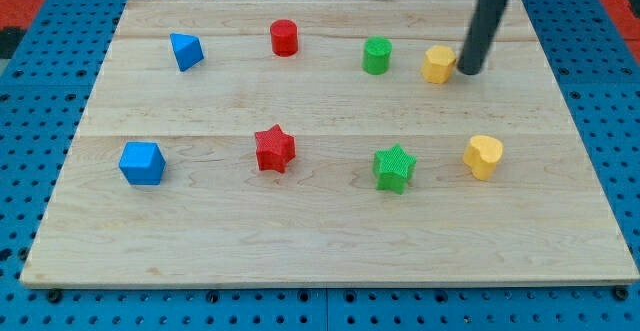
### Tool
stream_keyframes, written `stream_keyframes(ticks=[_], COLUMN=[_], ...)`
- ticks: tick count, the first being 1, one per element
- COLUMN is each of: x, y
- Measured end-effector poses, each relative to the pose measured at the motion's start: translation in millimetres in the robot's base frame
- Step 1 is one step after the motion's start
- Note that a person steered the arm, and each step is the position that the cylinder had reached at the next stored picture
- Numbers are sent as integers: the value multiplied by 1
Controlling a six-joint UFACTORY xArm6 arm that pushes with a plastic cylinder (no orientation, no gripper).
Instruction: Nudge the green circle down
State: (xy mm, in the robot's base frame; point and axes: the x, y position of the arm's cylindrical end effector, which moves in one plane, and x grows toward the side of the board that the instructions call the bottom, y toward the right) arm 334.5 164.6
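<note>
A pale wooden board (330, 241) lies on a blue gridded surface (40, 91) and carries eight small coloured blocks in two loose rows.

Along the upper row, from the view's left, stand a blue triangular block (186, 51), a red cylinder (284, 37), the green circle (377, 55) and a yellow block (438, 64) whose many-sided shape I cannot name with certainty. Along the lower row sit a blue cube-like block (141, 163), a red star (274, 149), a green star (394, 167) and a yellow heart (483, 156). All of them rest flat on the wood, each apart from the others.

The green circle is a short upright cylinder, bright green, with a round flat top. It stands in the upper row, right of centre, between the red cylinder and the yellow block, nearer the yellow one, and well above the green star.

My rod comes in from the view's top right, slanting down and slightly left. My tip (466, 72) meets the board just beside the yellow block's right side; whether it touches that block I cannot tell. It grasps nothing, being a bare rod with nothing to clench. The yellow block stands between my tip and the green circle.
</note>
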Motion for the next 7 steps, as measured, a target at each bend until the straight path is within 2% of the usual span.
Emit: stream_keyframes(ticks=[1,2,3,5,7], x=[-13,-13,-18,-75,-81], y=[-49,-58,-41,-51,-129])
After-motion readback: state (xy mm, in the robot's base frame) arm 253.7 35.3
